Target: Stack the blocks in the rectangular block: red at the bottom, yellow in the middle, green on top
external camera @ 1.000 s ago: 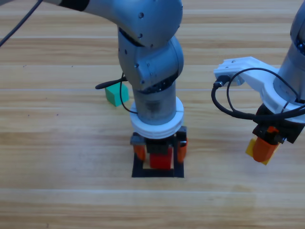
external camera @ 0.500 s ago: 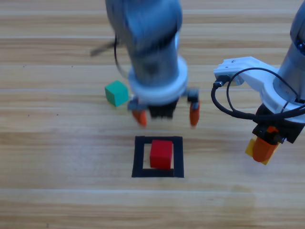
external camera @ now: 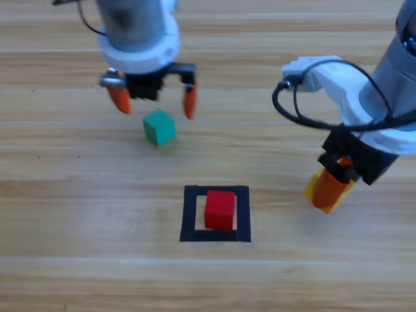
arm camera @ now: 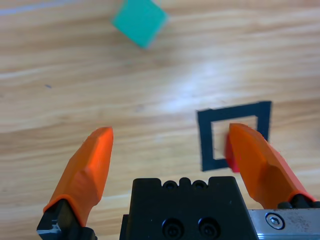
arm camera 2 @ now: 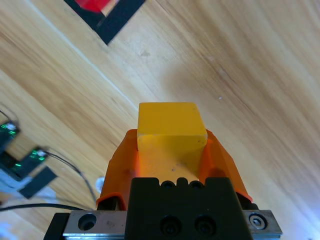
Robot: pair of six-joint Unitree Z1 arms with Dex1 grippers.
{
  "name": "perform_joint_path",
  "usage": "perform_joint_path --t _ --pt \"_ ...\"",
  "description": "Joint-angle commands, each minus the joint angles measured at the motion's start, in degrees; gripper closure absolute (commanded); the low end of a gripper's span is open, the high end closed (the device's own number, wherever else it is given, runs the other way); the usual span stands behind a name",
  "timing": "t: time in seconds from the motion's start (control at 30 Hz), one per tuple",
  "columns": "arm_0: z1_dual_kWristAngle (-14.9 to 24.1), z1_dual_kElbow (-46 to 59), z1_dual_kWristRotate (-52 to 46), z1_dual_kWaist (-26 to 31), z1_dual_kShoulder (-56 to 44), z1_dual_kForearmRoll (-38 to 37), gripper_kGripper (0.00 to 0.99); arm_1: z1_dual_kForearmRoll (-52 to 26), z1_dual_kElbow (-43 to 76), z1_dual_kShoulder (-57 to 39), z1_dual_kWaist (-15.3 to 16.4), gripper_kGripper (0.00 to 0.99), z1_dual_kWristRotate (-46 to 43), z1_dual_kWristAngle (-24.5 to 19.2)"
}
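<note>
While the red cube (external camera: 220, 209) sits alone inside the black tape outline (external camera: 189, 214) on the wooden surface (external camera: 65, 214), the left end effector (external camera: 154, 101) hangs above the surface at upper left, jaws spread wide and holding nothing. Teal-green cube (external camera: 159, 127) lies on the surface just below and between those jaws in the high view, apart from them, and up-left of the outline. Left wrist view: green cube (arm camera: 139, 20) at top, tape outline (arm camera: 206, 140) at right, partly behind the right-hand jaw; a sliver of red cube (arm camera: 230, 159) shows beside that jaw.

Right end effector (external camera: 328, 188) is to the right of the outline, jaws clamped on the yellow cube (external camera: 339, 198). Right wrist view: yellow cube (arm camera 2: 171, 127) gripped between both jaws, its face square to the camera; outline corner (arm camera 2: 116, 20) and red cube (arm camera 2: 96, 4) at the top edge.
</note>
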Motion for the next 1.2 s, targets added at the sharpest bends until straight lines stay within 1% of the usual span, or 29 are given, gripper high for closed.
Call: perform_joint_path --t 0.03,0.13,0.23,0.37,0.4,0.47,0.53,0.63,0.7,0.97,1.2 --pt "0.9 2.8 7.5 8.5 -2.6 0.3 0.0 -0.8 -1.2 0.5 2.0 0.99 8.4 2.5" --pt "0.5 2.7 12.0 9.9 -3.2 0.4 0.0 -0.8 -2.0 0.7 2.6 0.99 15.7 2.4" --pt "-0.6 2.7 16.8 10.4 -3.6 0.4 0.0 0.0 -4.3 0.6 6.0 0.99 21.3 -1.0" --pt "-4.0 2.9 21.4 12.6 -3.8 1.0 0.0 0.2 -7.2 1.8 8.2 0.99 27.1 -2.2" --pt "-4.6 2.9 22.1 12.9 -4.0 1.2 0.0 0.9 -8.6 2.7 9.0 0.99 29.1 -3.5" --pt "-5.6 3.3 23.1 13.6 -5.2 1.3 0.0 5.5 -14.3 5.8 11.3 0.99 33.7 -7.3" --pt "-6.2 3.2 24.1 14.1 -6.4 1.6 0.0 12.4 -22.4 10.2 12.9 0.99 37.2 -9.8" --pt "-6.3 2.5 25.0 15.1 -7.6 2.9 0.0 21.3 -34.3 16.8 15.4 0.99 40.1 -11.4" --pt "-6.4 2.3 25.8 15.8 -8.3 3.2 0.0 24.3 -38.8 19.4 16.4 0.99 41.8 -11.8" --pt "-8.9 2.7 28.7 18.9 -9.0 4.0 0.0 25.1 -42.2 23.8 16.8 0.99 48.1 -11.3" --pt "-10.2 3.5 28.9 19.0 -9.0 4.0 0.0 25.0 -43.8 27.3 16.8 0.99 52.2 -10.9"
